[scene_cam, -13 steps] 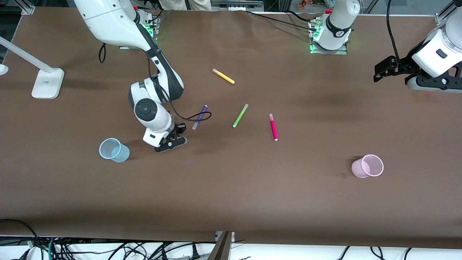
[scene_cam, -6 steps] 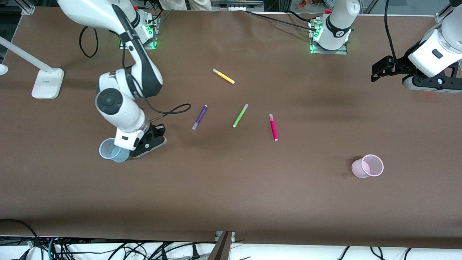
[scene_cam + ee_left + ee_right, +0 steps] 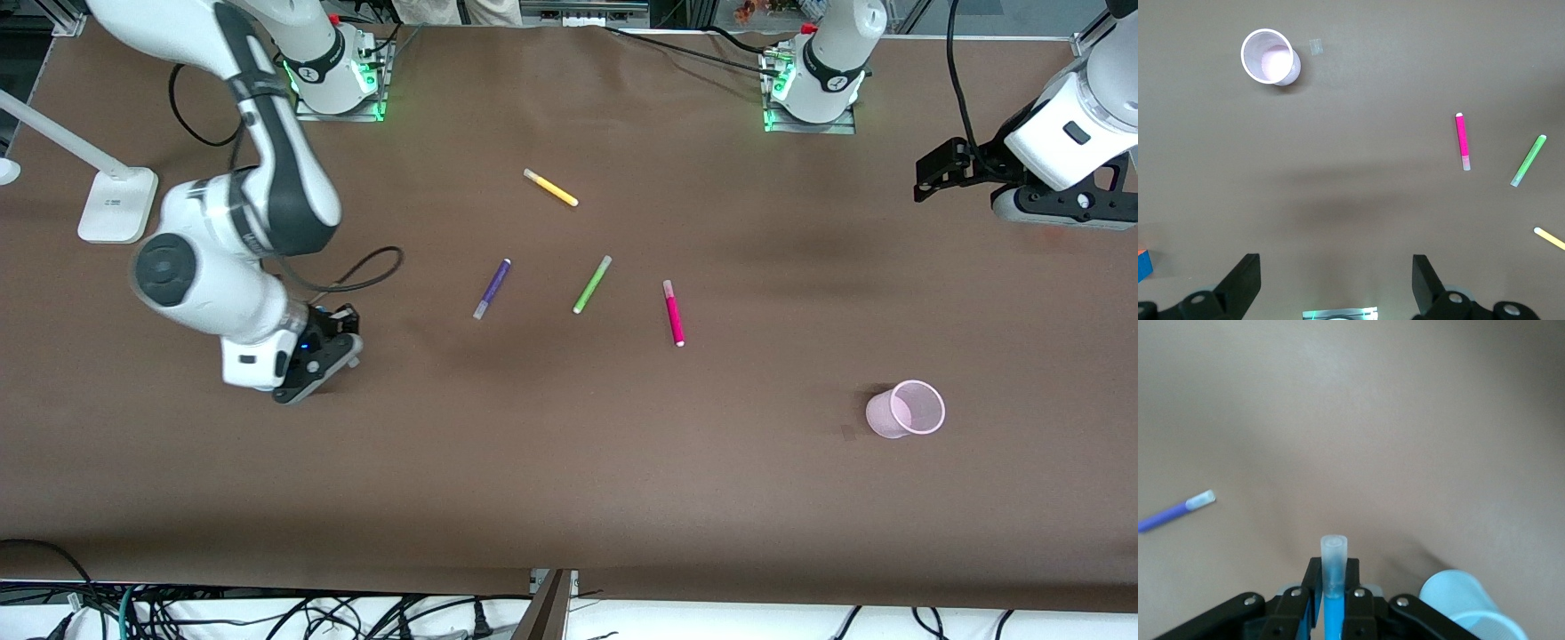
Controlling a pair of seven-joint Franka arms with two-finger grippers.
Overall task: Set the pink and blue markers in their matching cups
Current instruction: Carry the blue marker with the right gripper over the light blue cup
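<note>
My right gripper [image 3: 311,363] is shut on the blue marker [image 3: 1334,567], whose greyish clear cap sticks out past the fingers in the right wrist view. The pale blue cup [image 3: 1468,603] stands on the table close beside this gripper; in the front view the right arm hides it. The pink marker [image 3: 673,313] lies mid-table and also shows in the left wrist view [image 3: 1462,141]. The pale pink cup [image 3: 907,409] stands upright toward the left arm's end, nearer the front camera. My left gripper [image 3: 929,178] is open and empty, waiting above the table's left-arm end.
A dark purple marker [image 3: 492,289], a lime green marker [image 3: 592,284] and a yellow marker [image 3: 550,188] lie mid-table. A white lamp base [image 3: 116,204] stands at the right arm's end. A small orange and blue block [image 3: 1143,263] shows in the left wrist view.
My right arm has carried the blue marker from beside the purple marker toward the right arm's end of the table, and now covers the blue cup in the front view. The left arm barely shifted.
</note>
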